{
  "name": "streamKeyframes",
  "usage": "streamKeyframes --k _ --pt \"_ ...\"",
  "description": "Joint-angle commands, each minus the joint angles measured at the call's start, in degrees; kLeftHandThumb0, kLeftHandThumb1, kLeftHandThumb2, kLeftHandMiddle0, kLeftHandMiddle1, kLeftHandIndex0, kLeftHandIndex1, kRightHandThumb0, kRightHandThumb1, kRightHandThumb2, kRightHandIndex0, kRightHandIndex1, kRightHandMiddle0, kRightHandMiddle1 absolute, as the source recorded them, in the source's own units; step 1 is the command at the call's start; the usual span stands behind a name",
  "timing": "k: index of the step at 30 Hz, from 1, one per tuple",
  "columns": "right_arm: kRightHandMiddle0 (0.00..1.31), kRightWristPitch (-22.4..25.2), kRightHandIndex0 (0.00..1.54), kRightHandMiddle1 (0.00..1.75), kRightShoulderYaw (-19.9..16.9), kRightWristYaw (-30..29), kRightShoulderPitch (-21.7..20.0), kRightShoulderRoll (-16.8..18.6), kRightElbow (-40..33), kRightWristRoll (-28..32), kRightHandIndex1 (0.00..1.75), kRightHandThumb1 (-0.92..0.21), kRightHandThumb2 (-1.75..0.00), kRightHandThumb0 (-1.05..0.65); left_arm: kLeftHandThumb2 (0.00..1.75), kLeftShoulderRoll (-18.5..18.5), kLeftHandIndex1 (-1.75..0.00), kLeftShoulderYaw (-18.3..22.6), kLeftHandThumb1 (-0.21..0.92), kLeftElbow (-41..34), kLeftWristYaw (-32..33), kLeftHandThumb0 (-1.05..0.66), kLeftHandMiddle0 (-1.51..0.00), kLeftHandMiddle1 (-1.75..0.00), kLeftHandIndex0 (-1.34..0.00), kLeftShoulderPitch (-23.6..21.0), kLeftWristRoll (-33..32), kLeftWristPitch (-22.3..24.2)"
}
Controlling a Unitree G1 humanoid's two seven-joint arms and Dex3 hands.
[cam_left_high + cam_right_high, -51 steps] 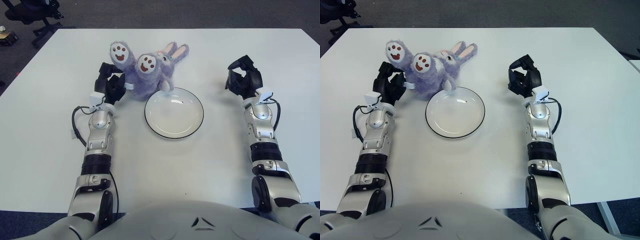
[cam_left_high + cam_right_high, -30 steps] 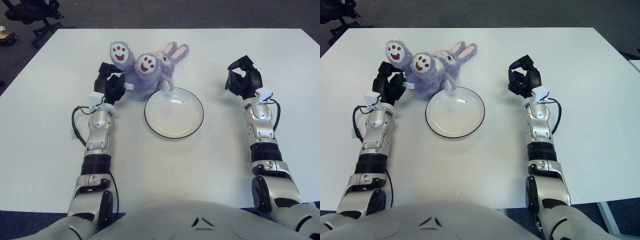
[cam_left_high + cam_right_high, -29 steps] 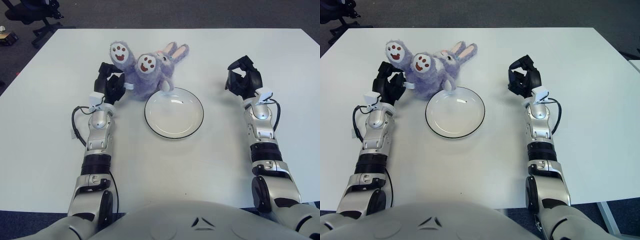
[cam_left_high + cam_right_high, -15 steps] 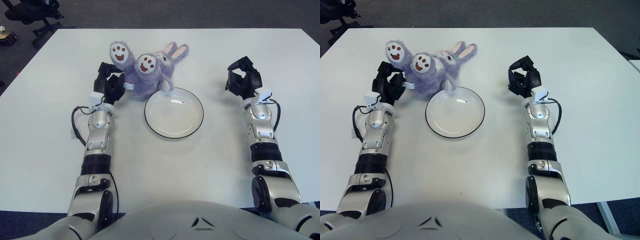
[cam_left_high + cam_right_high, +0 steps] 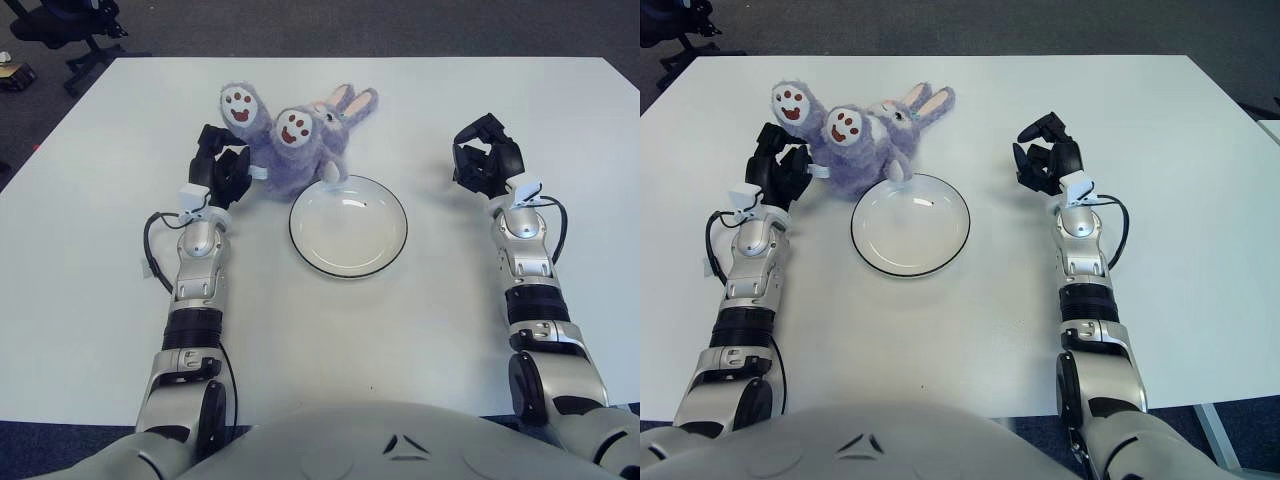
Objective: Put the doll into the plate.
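Note:
A purple plush rabbit doll (image 5: 296, 142) lies on its back on the white table, feet up, ears toward the far side, just beyond the plate. The white plate (image 5: 348, 225) with a dark rim sits empty at the table's middle. My left hand (image 5: 224, 165) is right beside the doll's left side, fingers curled, touching its fur; I cannot tell if it grips it. My right hand (image 5: 487, 157) hovers to the right of the plate, fingers loosely curled and holding nothing.
The white table (image 5: 330, 330) spreads wide around the plate. Dark carpet lies beyond its far edge, with an office chair base (image 5: 70, 30) at the far left.
My right hand has lowered very slightly and its fingers have not opened. The left hand, doll and plate have not moved.

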Motion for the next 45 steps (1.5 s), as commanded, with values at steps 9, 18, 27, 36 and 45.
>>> streamKeyframes --k 9,18,27,36,45 --pt "0.23 -8.0 0.51 0.73 6.69 -17.98 -0.62 -6.55 2.3 -22.81 0.38 -0.85 -0.03 -0.42 0.42 0.03 -1.64 -0.21 0.92 0.1 0.33 -0.35 -0.61 -1.59 -0.31 -0.63 0.52 -0.7" --pt "0.26 -8.97 0.51 0.69 10.56 -26.61 -4.96 -7.57 4.19 -29.22 0.07 -0.82 0.0 -0.54 0.41 -0.01 -1.63 -0.33 0.92 -0.27 0.34 -0.35 -0.61 -1.59 -0.31 -0.29 0.59 -0.69" --pt "0.24 3.03 0.38 0.22 14.33 -13.46 -8.73 -11.15 -5.33 -34.02 0.0 -0.83 0.0 -0.61 0.41 0.01 -1.63 -0.44 0.92 -0.2 0.34 -0.35 -0.61 -1.59 -0.31 -0.1 0.78 -0.81" --pt "0.19 11.14 0.29 0.06 17.17 -6.82 -11.62 -11.26 -10.89 -37.29 0.01 -0.89 -0.02 -0.74 0.41 -0.09 -1.63 -0.59 0.92 0.25 0.49 -0.35 -0.61 -1.58 -0.31 -0.43 1.04 -0.79" --pt "0.25 8.3 0.3 0.06 20.84 -11.87 -15.81 -10.88 -6.9 -39.87 0.01 -0.89 0.0 -0.68 0.41 -0.26 -1.63 -0.62 0.92 0.75 0.54 -0.35 -0.61 -1.58 -0.31 -0.62 1.22 -1.0"
